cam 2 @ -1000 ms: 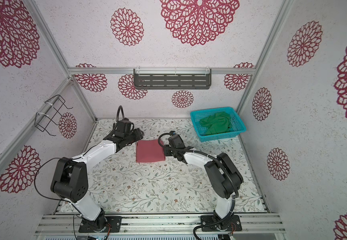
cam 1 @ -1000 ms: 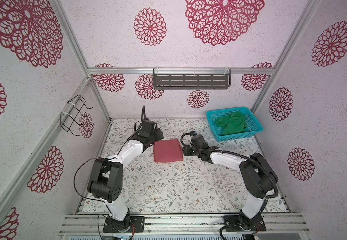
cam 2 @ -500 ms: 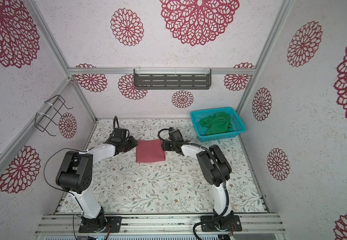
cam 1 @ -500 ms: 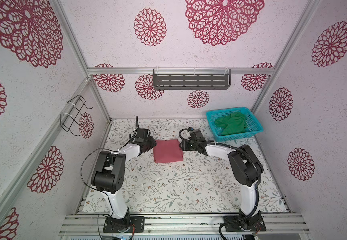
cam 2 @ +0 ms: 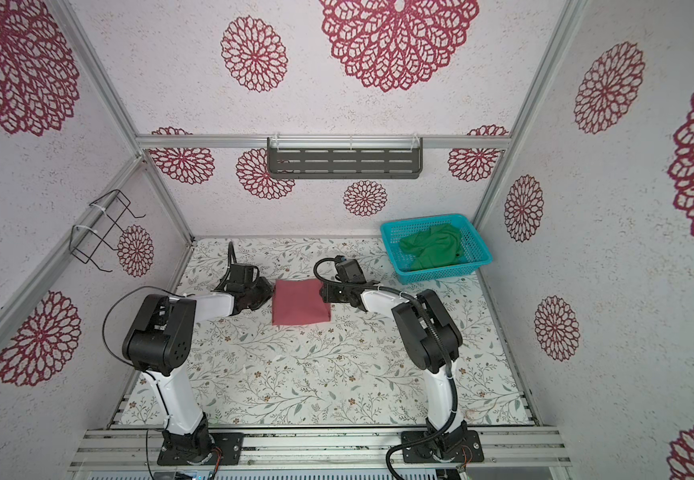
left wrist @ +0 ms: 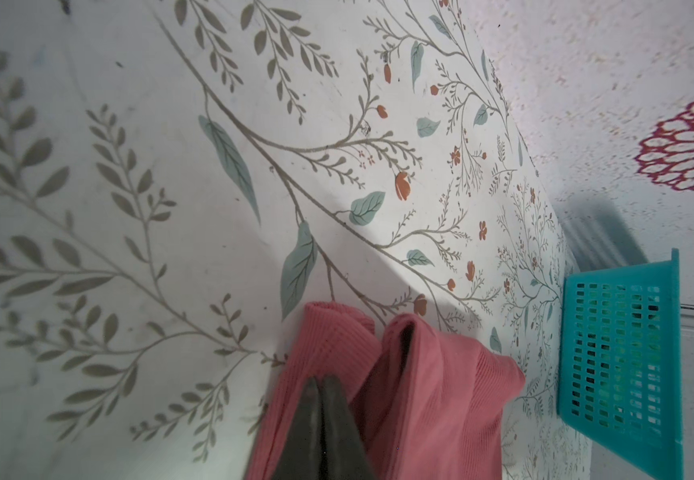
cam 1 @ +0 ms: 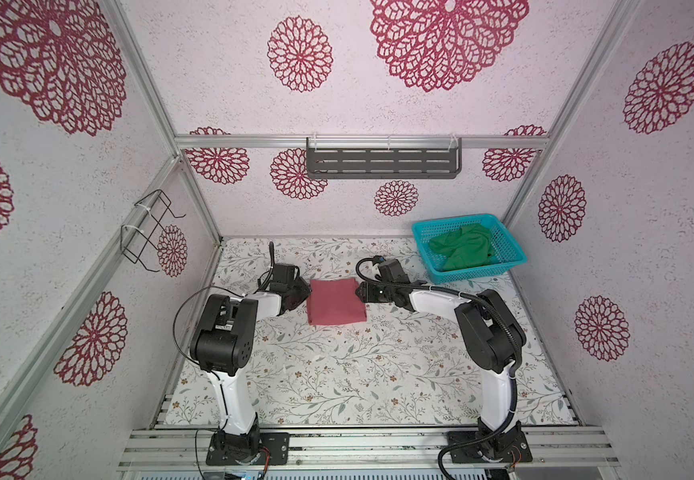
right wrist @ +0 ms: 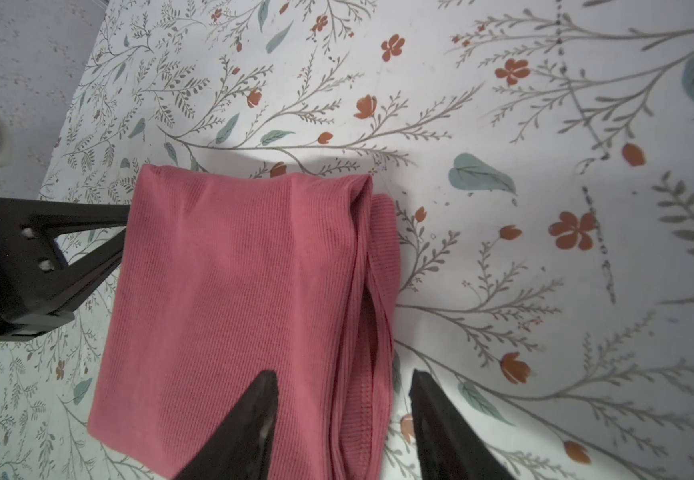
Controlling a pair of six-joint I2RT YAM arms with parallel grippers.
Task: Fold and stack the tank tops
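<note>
The pink-red tank top (cam 1: 336, 301) (cam 2: 300, 301) lies folded into a small rectangle on the floral table, back of centre. My left gripper (cam 1: 305, 293) (left wrist: 320, 380) is at its left edge, shut, with pink cloth (left wrist: 432, 395) on both sides of the closed fingers. My right gripper (cam 1: 361, 291) (right wrist: 343, 374) is open at the right edge. One finger is over the cloth (right wrist: 237, 291) and one over the table beside the layered fold. The green tank top (cam 1: 463, 251) (cam 2: 434, 248) lies crumpled in the basket.
The turquoise mesh basket (cam 1: 478, 272) (left wrist: 623, 357) stands at the back right corner against the walls. A grey slotted shelf (cam 1: 382, 164) hangs on the back wall and a wire rack (cam 1: 150, 232) on the left wall. Both arm bases stand at the table's front edge.
Both arms have drawn in low to the pink tank top's two sides. The left gripper has gone from open to shut at the left edge. The right gripper stays open.
</note>
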